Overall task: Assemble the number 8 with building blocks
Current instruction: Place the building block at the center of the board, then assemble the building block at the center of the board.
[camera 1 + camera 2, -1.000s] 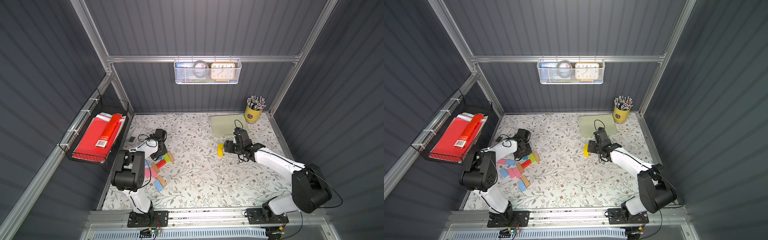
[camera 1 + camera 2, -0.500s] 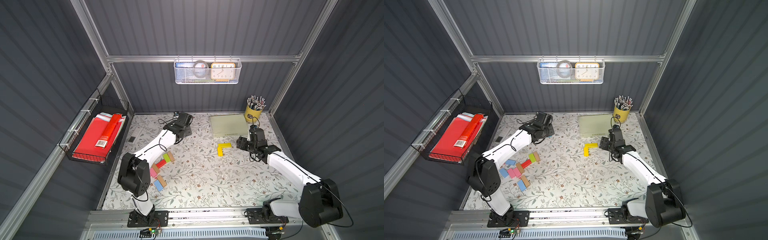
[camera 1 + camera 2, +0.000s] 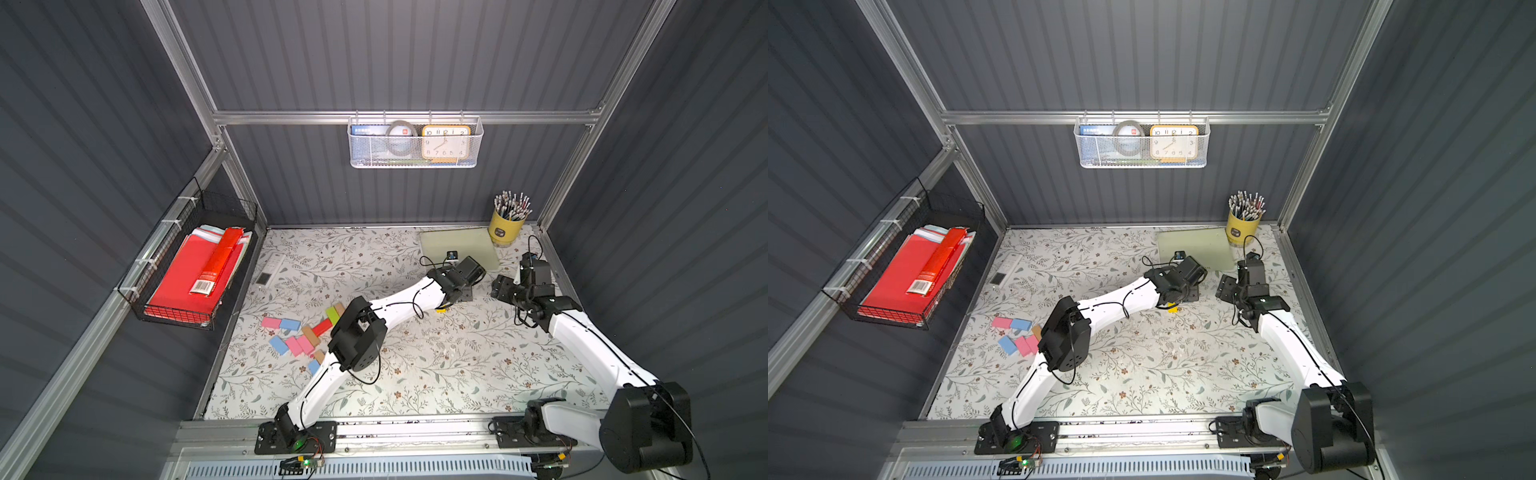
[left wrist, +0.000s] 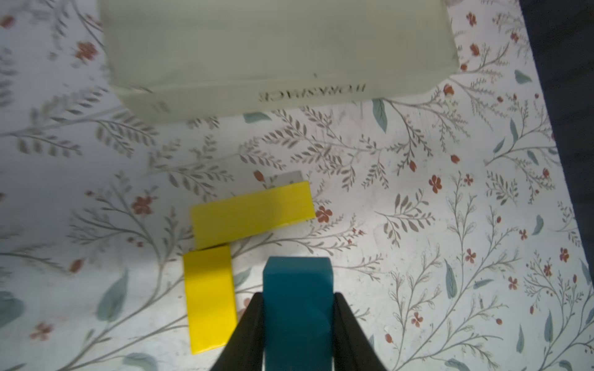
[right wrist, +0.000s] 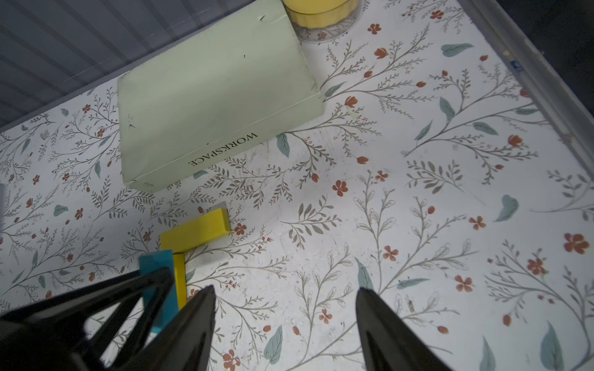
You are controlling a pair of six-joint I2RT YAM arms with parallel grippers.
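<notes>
Progress early: only two yellow blocks (image 4: 252,213) down on the bench (image 3: 415,374), touching in an L near the lettered edge of the pale green box (image 4: 273,48). Left fingers (image 4: 247,327) clamped on a blue block (image 4: 297,279) beside the L, away from the box; right fingers (image 5: 373,314) spread, empty, nearby. Scatter of loose blocks (image 3: 297,336) well apart from the box, most of the 8 not yet built.

Clear floral mat (image 5: 418,225) ahead of the spread right gripper (image 5: 284,289). In the way: pale green box (image 5: 209,96), two yellow blocks (image 4: 252,213), left gripper (image 4: 297,294) clamping a blue block (image 4: 297,276), pencil cup (image 3: 505,230).
</notes>
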